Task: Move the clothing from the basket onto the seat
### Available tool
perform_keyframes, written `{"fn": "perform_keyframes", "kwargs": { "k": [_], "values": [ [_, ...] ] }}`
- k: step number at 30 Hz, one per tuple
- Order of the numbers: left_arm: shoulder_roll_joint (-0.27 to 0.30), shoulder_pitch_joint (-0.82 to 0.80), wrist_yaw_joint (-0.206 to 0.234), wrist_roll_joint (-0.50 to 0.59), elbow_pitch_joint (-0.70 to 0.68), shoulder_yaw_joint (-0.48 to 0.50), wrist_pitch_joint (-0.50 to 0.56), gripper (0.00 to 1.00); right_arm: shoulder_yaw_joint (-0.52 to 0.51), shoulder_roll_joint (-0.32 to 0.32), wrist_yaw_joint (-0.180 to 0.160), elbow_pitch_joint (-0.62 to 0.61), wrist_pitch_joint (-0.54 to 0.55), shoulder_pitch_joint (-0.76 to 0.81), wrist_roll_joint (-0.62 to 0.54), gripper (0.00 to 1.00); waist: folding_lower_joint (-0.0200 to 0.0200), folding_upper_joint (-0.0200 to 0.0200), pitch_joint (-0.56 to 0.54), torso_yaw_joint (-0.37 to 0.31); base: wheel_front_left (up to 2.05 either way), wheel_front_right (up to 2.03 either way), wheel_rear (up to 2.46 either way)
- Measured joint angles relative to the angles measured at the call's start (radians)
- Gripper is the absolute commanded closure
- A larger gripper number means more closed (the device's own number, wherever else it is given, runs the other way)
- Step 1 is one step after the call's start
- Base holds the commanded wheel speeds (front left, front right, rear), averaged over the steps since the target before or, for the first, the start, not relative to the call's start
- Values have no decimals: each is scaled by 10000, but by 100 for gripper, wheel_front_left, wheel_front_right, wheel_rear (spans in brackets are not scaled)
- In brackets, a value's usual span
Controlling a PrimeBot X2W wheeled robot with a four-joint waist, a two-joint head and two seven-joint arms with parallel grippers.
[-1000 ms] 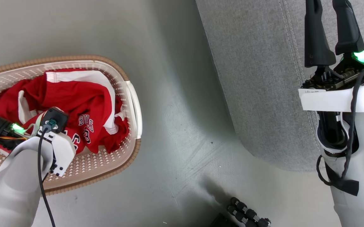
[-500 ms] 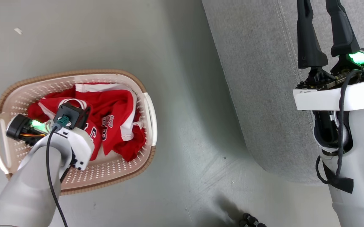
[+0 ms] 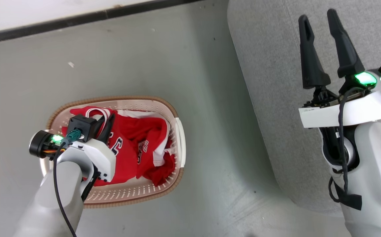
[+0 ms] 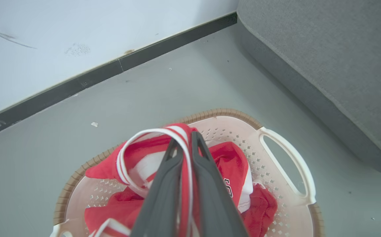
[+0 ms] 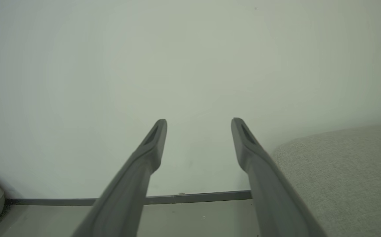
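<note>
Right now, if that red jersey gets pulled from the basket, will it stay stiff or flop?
Probably floppy: the clothing lies crumpled in the basket, and the striped edge pinched in the left tool loops over. Likely light: thin fabric. Tangled folds might drag the rest along.

Item count, by kind
1 basket (image 3: 128, 98); 1 seat (image 3: 269, 82); 1 heap of clothing (image 3: 134, 144), garment number unclear; 2 arms' tools: left end effector (image 4: 184, 138), right end effector (image 3: 317, 14).
</note>
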Motion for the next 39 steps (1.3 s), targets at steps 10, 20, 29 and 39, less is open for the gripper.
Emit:
{"fn": "perform_keyframes", "kwargs": {
  "k": [10, 20, 29, 39],
  "values": [
    [-173, 593, -8, -378, -1315, 138, -2, 100, -102, -4, 0, 330, 2, 323, -178, 0, 0, 0, -1000, 473, 0, 0, 0],
    [-244, 1155, -8, -955, -2614, 217, -2, 100, 171, -13, 0, 589, 0, 936, -449, 0, 0, 0, -2002, 898, 0, 0, 0],
    [-267, 1306, -8, -1269, -3553, 105, -2, 100, 374, -17, 0, 826, 2, 1517, -458, 0, 0, 0, -2879, 1239, 0, 0, 0],
    [-221, 1331, -8, -1586, -4169, -40, -6, 100, 696, -36, 0, 903, 2, 1943, 263, 0, -1, 0, -3760, 1518, 0, 0, 0]
  ]
}}
